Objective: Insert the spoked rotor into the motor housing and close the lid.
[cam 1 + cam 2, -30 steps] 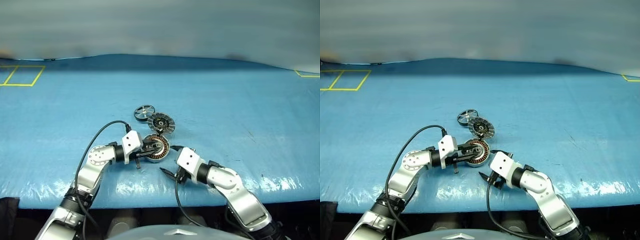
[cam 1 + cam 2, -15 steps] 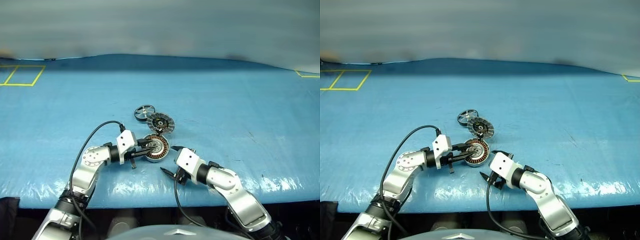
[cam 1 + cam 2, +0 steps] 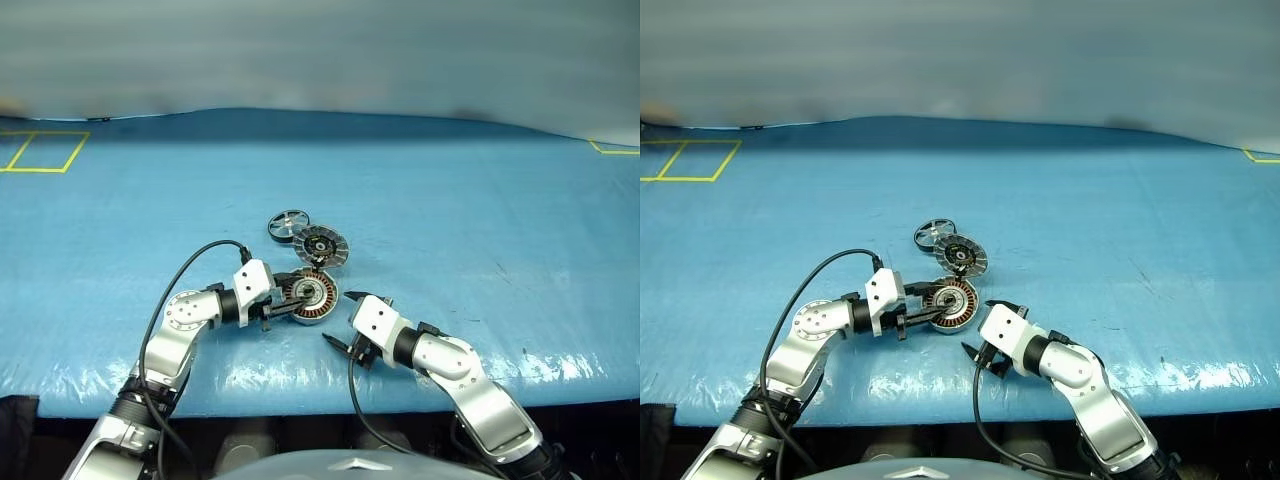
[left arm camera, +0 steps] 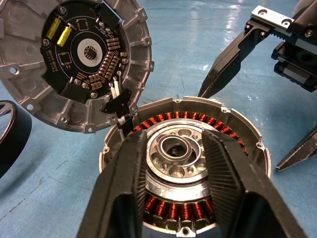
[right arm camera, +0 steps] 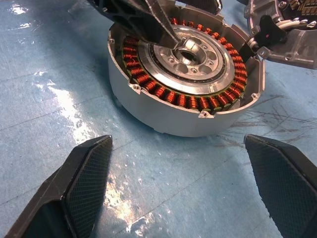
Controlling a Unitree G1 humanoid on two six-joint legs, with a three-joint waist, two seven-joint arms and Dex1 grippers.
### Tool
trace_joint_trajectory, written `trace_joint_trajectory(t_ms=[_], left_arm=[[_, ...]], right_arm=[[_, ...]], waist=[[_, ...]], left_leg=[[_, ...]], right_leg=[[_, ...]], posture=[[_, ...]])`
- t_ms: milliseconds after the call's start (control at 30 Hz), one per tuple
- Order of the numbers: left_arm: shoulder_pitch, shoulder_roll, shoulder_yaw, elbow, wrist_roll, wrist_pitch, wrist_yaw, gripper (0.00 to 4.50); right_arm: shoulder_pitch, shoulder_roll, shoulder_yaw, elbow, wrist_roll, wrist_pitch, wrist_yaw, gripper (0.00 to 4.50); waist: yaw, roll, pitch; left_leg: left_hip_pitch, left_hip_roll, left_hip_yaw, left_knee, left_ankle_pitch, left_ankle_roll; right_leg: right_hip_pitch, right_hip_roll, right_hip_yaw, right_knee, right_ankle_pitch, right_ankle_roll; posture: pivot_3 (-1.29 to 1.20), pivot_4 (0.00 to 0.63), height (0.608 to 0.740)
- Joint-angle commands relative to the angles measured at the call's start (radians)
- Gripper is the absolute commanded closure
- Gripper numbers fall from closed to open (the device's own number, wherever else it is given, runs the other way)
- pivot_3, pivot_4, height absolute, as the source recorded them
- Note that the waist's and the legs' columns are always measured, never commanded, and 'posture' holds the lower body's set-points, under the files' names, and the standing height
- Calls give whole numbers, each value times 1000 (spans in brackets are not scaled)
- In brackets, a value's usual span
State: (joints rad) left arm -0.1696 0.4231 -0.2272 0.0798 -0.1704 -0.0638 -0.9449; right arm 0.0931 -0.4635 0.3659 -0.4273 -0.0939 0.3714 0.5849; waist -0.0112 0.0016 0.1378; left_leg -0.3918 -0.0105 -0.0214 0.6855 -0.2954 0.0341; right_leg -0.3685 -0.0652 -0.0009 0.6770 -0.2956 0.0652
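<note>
The motor housing point(image 4: 184, 163) sits on the blue worktop point(image 3: 480, 200), the lid point(image 4: 74, 59) touching its far rim (circuit face up). The left end effector point(image 4: 173, 148) straddles the hub, parted; the right end effector point(image 5: 178, 183) gapes wide nearby.

Left silver jointed arm bent at elbow, forearm angled inward, black two-fingered left gripper point(image 4: 172, 163) pointing forward-right, fingers parted, right silver arm angled inward from opposite side, black two-fingered right gripper point(image 5: 178, 188) tilted down, fingers spread wide
</note>
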Motion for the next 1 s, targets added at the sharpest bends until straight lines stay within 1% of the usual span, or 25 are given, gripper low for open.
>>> trace_joint_trajectory(t_ms=[33,200,367,433,533,667,767,800,867,933,1000], left_arm=[[10,2,30,-29,-39,-8,-9,1415],[28,0,74,-62,-102,21,-9,1415],[59,17,129,-102,-210,96,-40,1415],[69,38,145,-111,-229,122,-51,1415],[88,67,159,-118,-233,137,-67,1415],[112,86,177,-120,-239,138,-83,1415],[129,84,177,-122,-231,128,-80,1364],[139,79,172,-122,-224,122,-77,1364],[153,70,161,-121,-211,113,-71,1364],[161,63,155,-126,-206,111,-67,1364],[172,56,150,-134,-200,108,-63,1364]], right_arm=[[-5,2,-10,-18,5,-25,-5,0],[-1,-1,-12,-17,3,-29,-6,0],[5,-9,-19,-30,-21,-22,-27,0],[11,-18,-29,-49,-41,-10,-40,0],[34,-56,-88,-114,-40,8,-37,0],[63,-126,-196,-190,13,15,11,0],[65,-179,-302,-224,113,-3,88,586],[53,-185,-320,-221,163,-19,125,915],[20,-185,-307,-198,208,-33,163,1568],[-14,-178,-271,-172,206,-33,171,2201],[-67,-143,-226,-131,203,-14,160,2201]], waist=[[0,0,0],[0,0,0],[0,0,0],[0,0,0],[0,0,0],[1,0,0],[1,0,0],[1,0,0],[-3,0,0],[-3,0,0],[-3,0,0]], left_leg=[[0,0,0,0,0,0],[0,0,0,0,0,0],[0,0,0,0,0,0],[0,0,0,0,0,0],[0,0,0,0,0,0],[0,0,0,0,0,0],[0,0,0,0,0,0],[0,0,0,0,0,0],[1,1,0,0,0,0],[1,1,0,0,0,0],[1,1,0,0,0,0]], right_leg=[[0,0,0,0,0,0],[0,0,0,0,0,0],[0,0,0,0,0,0],[0,0,0,0,0,0],[0,0,0,0,0,0],[0,-1,0,0,0,0],[0,-1,0,0,0,0],[1,-1,0,0,0,0],[1,-1,1,0,0,0],[1,0,2,0,0,0],[1,0,2,0,0,0]], posture=[[0,150,740],[0,150,740],[0,150,740],[0,150,740],[0,150,740],[0,150,740],[0,150,740],[0,150,740],[0,150,740],[0,150,740],[0,150,740]])
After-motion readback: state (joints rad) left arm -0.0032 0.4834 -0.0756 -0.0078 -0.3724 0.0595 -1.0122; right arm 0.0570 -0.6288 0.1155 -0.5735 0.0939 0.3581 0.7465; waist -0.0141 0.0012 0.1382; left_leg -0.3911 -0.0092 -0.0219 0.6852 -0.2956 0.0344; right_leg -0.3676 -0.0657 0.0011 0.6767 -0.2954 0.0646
